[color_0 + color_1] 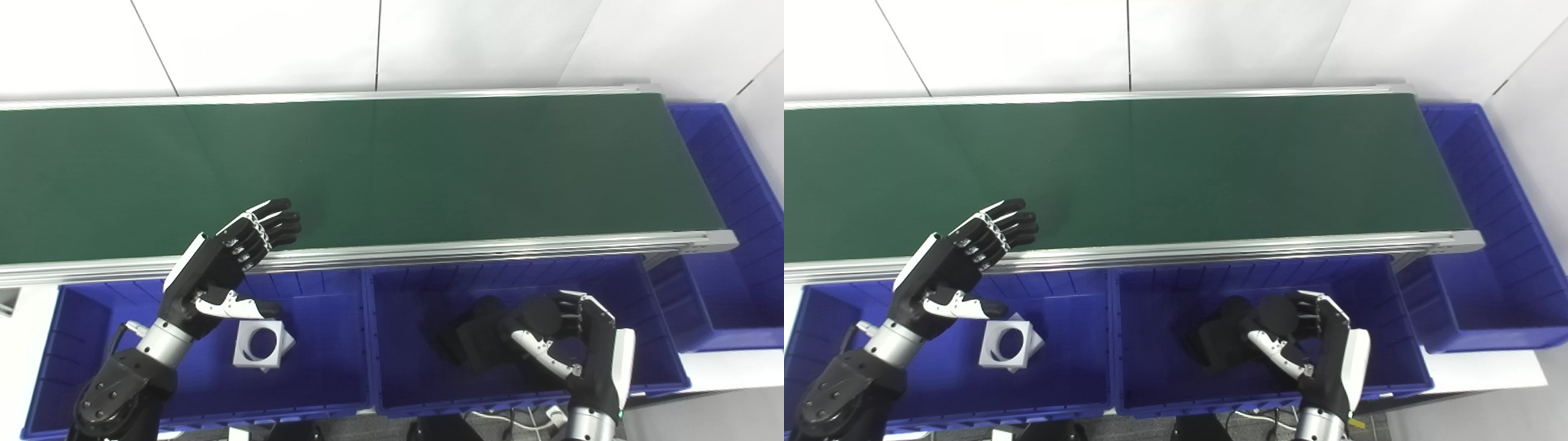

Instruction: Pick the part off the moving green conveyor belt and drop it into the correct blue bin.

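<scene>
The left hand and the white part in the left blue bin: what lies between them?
Nothing. In both views the left hand hangs open over the white part, its thumb just above the top edge; its fingers reach over the metal rail and the green belt.

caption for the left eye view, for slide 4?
Open left hand above white square parts; right hand holds black part in middle blue bin.
</scene>
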Motion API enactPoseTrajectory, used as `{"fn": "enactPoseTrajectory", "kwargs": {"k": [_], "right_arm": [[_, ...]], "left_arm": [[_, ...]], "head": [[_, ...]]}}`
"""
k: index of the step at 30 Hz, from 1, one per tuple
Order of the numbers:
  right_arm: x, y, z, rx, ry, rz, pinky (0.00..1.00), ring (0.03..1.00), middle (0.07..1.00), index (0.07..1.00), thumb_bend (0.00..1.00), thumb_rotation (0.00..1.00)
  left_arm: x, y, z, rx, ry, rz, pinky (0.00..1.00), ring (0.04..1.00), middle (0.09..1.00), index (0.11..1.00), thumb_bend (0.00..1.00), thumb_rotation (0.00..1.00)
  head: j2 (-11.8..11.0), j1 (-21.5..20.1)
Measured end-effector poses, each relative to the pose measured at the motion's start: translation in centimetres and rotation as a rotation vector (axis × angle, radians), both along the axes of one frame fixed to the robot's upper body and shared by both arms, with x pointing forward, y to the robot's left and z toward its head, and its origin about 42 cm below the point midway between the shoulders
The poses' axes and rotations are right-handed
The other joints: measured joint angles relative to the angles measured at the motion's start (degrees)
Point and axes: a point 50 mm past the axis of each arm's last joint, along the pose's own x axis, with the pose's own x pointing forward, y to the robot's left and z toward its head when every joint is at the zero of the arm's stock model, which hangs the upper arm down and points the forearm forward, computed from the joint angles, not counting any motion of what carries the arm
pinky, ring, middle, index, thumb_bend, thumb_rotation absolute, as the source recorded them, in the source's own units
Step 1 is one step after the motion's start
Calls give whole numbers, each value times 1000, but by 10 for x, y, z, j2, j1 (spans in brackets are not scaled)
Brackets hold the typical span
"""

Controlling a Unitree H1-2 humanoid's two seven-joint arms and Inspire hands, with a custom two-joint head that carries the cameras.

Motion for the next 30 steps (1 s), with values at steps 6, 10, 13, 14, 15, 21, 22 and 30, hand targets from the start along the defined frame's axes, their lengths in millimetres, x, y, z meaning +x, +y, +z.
{"fn": "enactPoseTrajectory", "kwargs": {"k": [6,10,13,14,15,21,22,30], "right_arm": [[0,-3,2,54,43,105,771,848,888,940,828,379],[1,-6,12,46,83,190,850,971,992,997,960,563],[1,-8,15,42,122,239,878,998,1000,1000,998,634],[2,-8,17,40,123,253,896,1000,1000,1000,1000,641],[2,-8,18,38,121,262,898,1000,1000,1000,1000,642],[9,1,41,55,52,289,924,980,992,1000,985,667],[12,7,48,62,20,305,898,958,980,1000,963,682],[50,59,94,105,-193,528,824,884,906,929,802,745]], "left_arm": [[0,-3,1,-4,-1,-2,826,824,828,851,1000,170],[0,-5,0,-9,0,1,827,824,827,851,1000,176],[0,-7,0,-12,0,1,832,826,827,852,1000,181],[0,-7,0,-12,0,1,831,826,826,852,1000,184],[0,-7,0,-12,0,1,831,826,825,851,1000,184],[-1,-8,0,-12,0,1,828,823,823,852,1000,184],[-1,-8,-1,-12,0,0,830,824,824,852,1000,184],[-2,-14,-3,-2,1,-5,832,824,821,851,1000,182]], "head": [[0,4],[-2,5],[-3,11],[-4,14],[-4,14],[-11,27],[-13,35],[-31,84]]}}
